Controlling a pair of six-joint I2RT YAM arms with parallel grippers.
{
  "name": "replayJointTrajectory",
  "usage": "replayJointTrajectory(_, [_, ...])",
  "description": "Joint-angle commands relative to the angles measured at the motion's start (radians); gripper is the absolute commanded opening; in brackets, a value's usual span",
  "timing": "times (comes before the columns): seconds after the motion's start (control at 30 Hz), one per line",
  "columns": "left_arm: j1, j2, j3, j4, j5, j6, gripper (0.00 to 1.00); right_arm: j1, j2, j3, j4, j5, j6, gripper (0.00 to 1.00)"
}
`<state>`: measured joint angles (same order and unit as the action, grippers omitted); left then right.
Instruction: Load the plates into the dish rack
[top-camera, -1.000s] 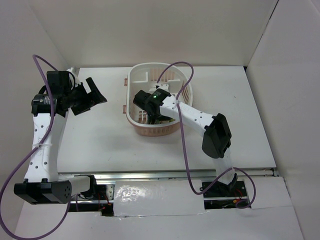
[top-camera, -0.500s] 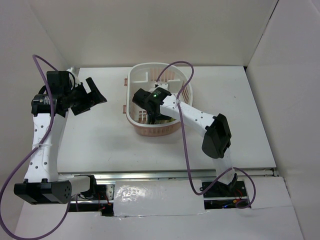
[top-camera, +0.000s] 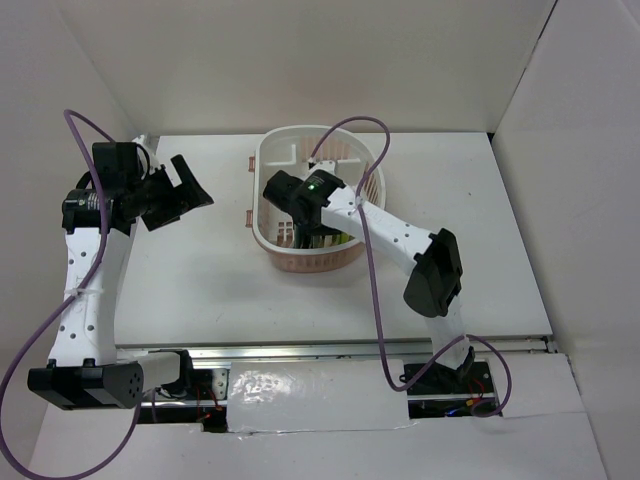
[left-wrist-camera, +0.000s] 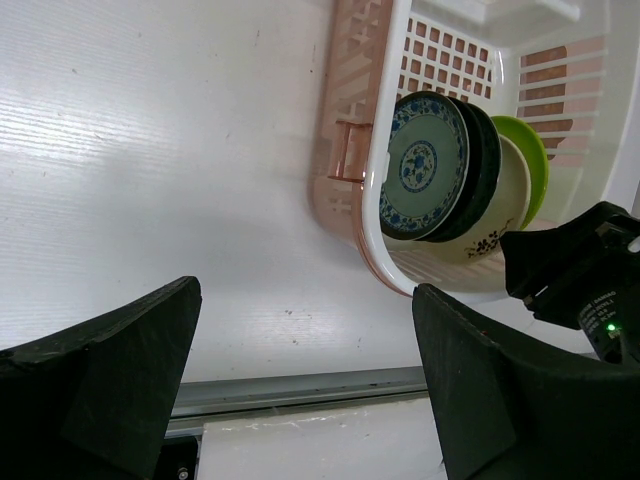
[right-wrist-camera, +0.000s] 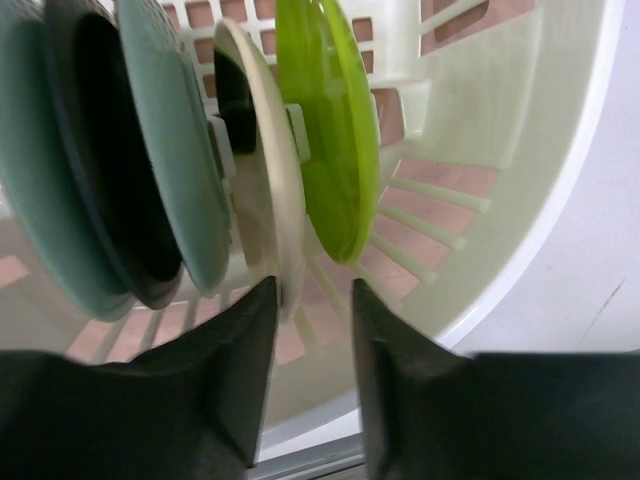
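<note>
R tool (right-wrist-camera: 312, 300) is down inside dish rack (right-wrist-camera: 500, 150). Fingers part open, narrow gap, nothing clamped; rack floor shows through the gap. Tan plate (right-wrist-camera: 262, 170) stands on edge right ahead of the left-of-frame fingertip (right-wrist-camera: 245, 330), rim just beside the tip. Can't tell if it's touching. Lime plate (right-wrist-camera: 330, 130) is ahead and slightly right of the gap, upright, close beside tan. Further left of the tool, in a row, all on edge: teal plate (right-wrist-camera: 175, 150), black plate (right-wrist-camera: 105, 190), 2nd teal plate (right-wrist-camera: 30, 170). All 5 sit in the rack, packed face to face.

L tool (left-wrist-camera: 305, 370) is spread as wide as it goes, empty, hovering over bare counter (left-wrist-camera: 150, 150), well apart from the rack. From its cam the rack sits ahead and right of the gap. A patterned teal face points toward it, w/ black, tan (dark print) and lime lined up behind. R tool's black body w/ green LED shows at far right, just past the plates.

Top cam: R arm reaches across into the rack, L tool is off to the rack's left, no contact.
</note>
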<state>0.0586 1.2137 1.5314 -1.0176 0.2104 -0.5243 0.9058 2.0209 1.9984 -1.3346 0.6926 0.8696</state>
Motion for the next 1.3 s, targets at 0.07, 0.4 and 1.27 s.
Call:
replayJointTrajectory(0.07, [0.006,-0.026,0.03,0.013,0.003,0.018,0.99,0.01,0.002,0.098,-0.028,0.042,-0.018,0.46])
replayJointTrajectory(0.4, [0.007,-0.031,0.026,0.01,-0.002,0.023,0.99,0.008,-0.013,0.169,-0.044,0.051,-0.037,0.47])
replayJointTrajectory(1.27, [0.01,-0.019,0.072,0.013,0.035,0.024,0.99,-0.471,-0.925,-0.374,0.219,-0.025,-0.055,1.0])
